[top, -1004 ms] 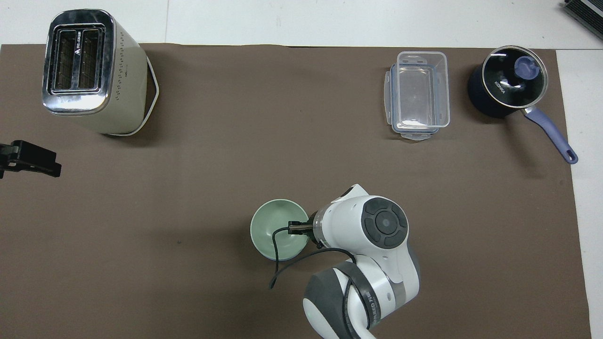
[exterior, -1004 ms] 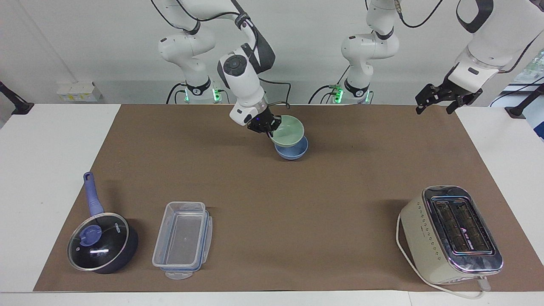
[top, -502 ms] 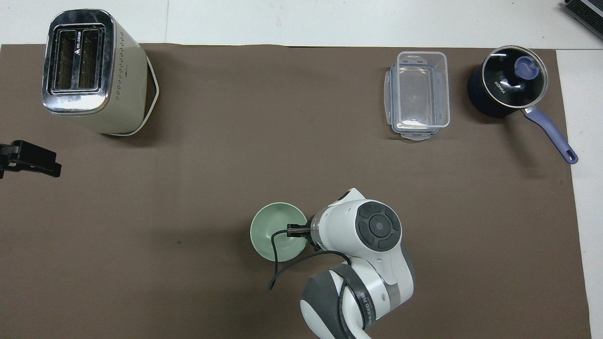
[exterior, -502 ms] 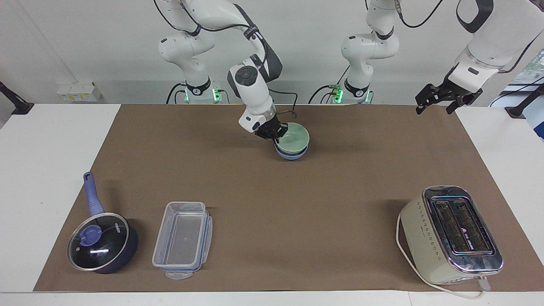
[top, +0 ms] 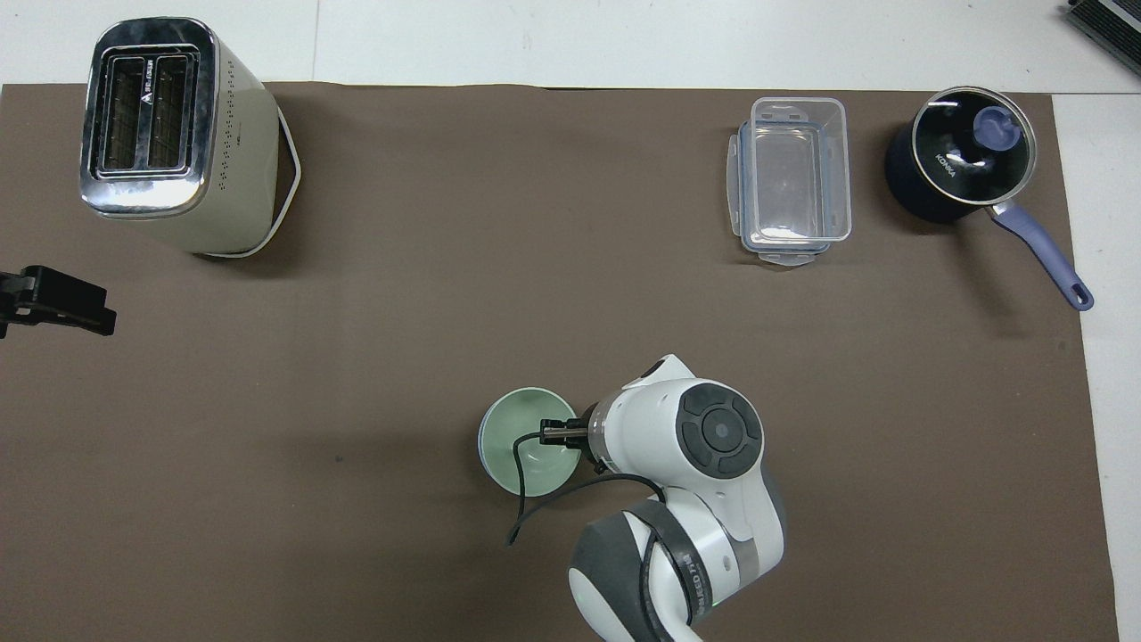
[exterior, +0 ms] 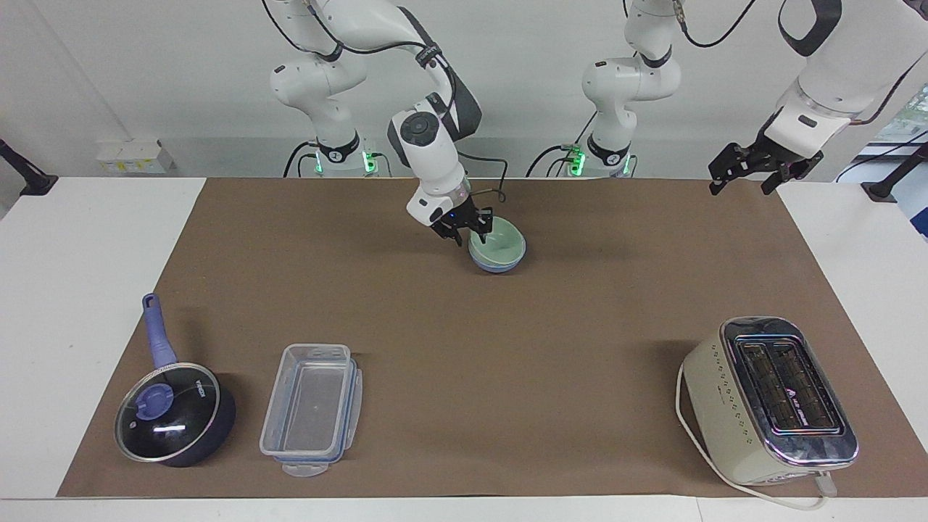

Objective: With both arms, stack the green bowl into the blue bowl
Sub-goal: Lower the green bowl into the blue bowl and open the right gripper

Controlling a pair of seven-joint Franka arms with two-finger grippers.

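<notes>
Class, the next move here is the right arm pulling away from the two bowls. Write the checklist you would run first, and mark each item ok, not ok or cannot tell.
1. Green bowl nested in blue bowl: ok.
2. Right gripper fingers open at the green bowl's rim: ok.
3. Fingers fully clear of the rim: cannot tell.
4. Stack sitting level on the mat: ok.
5. Left gripper waiting over the mat's edge, away from the bowls: ok.

Partly hidden bowl and cut-off gripper

The blue bowl shows only a rim sliver beneath the green bowl; overhead, the frame edge cuts the left gripper.
</notes>
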